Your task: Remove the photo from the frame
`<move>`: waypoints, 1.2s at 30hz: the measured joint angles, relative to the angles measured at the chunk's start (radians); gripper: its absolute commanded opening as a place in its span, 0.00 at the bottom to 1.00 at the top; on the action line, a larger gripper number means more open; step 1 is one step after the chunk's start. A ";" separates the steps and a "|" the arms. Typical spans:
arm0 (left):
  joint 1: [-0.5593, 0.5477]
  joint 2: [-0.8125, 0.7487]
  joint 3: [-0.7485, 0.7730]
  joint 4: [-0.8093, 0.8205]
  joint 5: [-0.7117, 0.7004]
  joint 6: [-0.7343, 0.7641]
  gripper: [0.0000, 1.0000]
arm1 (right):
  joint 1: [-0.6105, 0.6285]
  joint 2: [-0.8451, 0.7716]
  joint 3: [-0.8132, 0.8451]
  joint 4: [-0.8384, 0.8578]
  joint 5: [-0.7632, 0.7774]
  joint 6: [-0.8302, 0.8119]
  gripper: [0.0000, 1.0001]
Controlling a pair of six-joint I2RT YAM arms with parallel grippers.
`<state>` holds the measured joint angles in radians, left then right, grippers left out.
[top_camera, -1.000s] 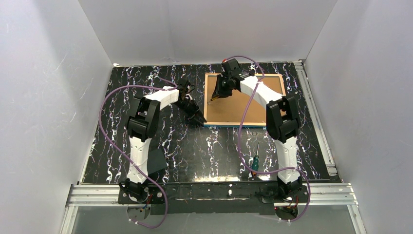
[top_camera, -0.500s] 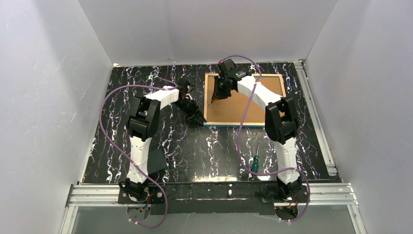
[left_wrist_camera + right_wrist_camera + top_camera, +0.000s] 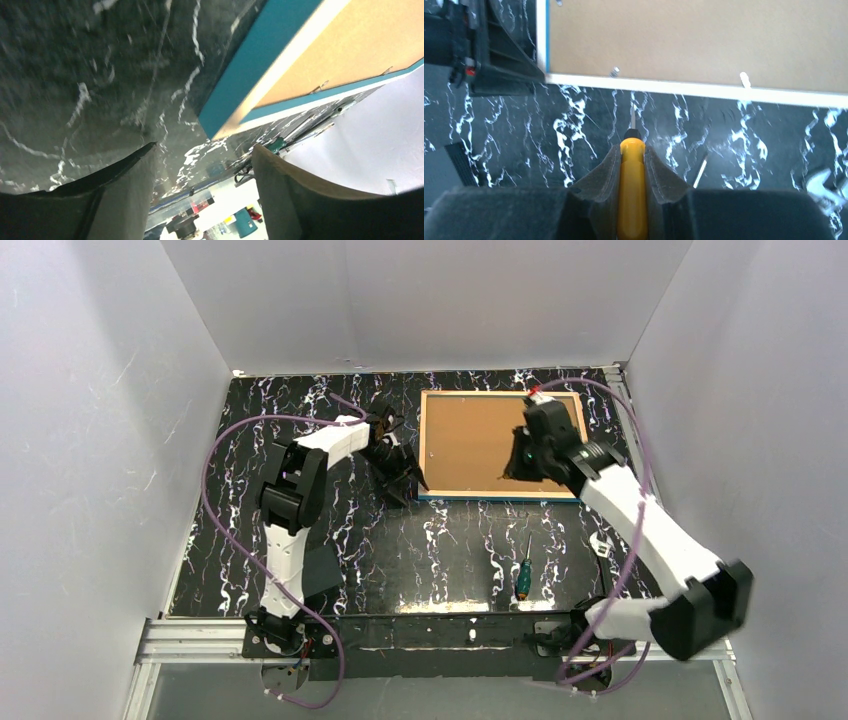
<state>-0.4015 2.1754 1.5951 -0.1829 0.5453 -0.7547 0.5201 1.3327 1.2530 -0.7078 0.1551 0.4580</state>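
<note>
Frame [image 3: 423, 440] — laid face down on the far right part of the black marbled table [image 3: 450, 540], brown backing board [image 3: 470, 440] uppermost, light wood rim around it, and a blue edge shown along the near side. Two small metal tabs [image 3: 614, 71] are seen at the near rail. The photo is not seen in any view. Left gripper [image 3: 404, 476] — set low at the frame's near left corner, fingers [image 3: 125, 185] spread, nothing pinched; contact with the corner cannot be told. Right gripper [image 3: 632, 150] is held by the frame's near edge, pressed onto the handle of a yellow screwdriver [image 3: 633, 200], its thin shaft pointed toward that rail. A green screwdriver [image 3: 523, 575] is laid on the table nearer the arms, apart from the frame.
</note>
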 measured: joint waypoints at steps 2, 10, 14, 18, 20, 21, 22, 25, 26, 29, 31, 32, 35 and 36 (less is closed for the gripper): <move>-0.013 -0.030 -0.014 -0.005 -0.018 0.004 0.80 | -0.003 -0.119 -0.090 -0.005 0.026 0.016 0.01; -0.127 -0.243 -0.195 0.077 -0.089 -0.163 0.98 | -0.003 -0.439 -0.288 -0.114 0.088 0.101 0.01; -0.193 -0.258 -0.255 0.170 -0.184 -0.380 0.98 | -0.003 -0.574 -0.306 -0.166 0.103 0.127 0.01; -0.256 -0.252 -0.326 0.286 -0.329 -0.605 0.98 | -0.003 -0.660 -0.306 -0.206 0.114 0.140 0.01; -0.277 -0.252 -0.333 0.319 -0.382 -0.695 0.98 | -0.003 -0.698 -0.306 -0.234 0.117 0.142 0.01; -0.286 -0.252 -0.337 0.346 -0.409 -0.739 0.98 | -0.003 -0.711 -0.306 -0.243 0.119 0.142 0.01; -0.298 -0.253 -0.341 0.378 -0.438 -0.780 0.98 | -0.003 -0.727 -0.306 -0.256 0.122 0.143 0.01; -0.333 -0.253 -0.354 0.482 -0.546 -0.872 0.98 | -0.003 -0.774 -0.306 -0.291 0.132 0.148 0.01; -0.345 -0.252 -0.360 0.517 -0.583 -0.893 0.98 | -0.003 -0.795 -0.306 -0.301 0.135 0.150 0.01; -0.378 -0.241 -0.360 0.571 -0.679 -0.961 0.91 | -0.003 -0.835 -0.306 -0.323 0.138 0.160 0.01; -0.394 -0.225 -0.342 0.570 -0.727 -1.016 0.79 | -0.003 -0.843 -0.305 -0.338 0.139 0.166 0.01; -0.401 -0.216 -0.330 0.564 -0.745 -1.045 0.75 | -0.003 -0.842 -0.305 -0.343 0.138 0.167 0.01; -0.411 -0.185 -0.273 0.473 -0.787 -1.129 0.68 | -0.003 -0.841 -0.305 -0.348 0.138 0.170 0.01; -0.413 -0.180 -0.261 0.451 -0.793 -1.147 0.63 | -0.003 -0.841 -0.305 -0.348 0.137 0.172 0.01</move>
<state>-0.8143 1.9949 1.3338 0.2680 -0.2478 -1.9022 0.5175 0.4915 0.9478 -1.0557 0.2916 0.6300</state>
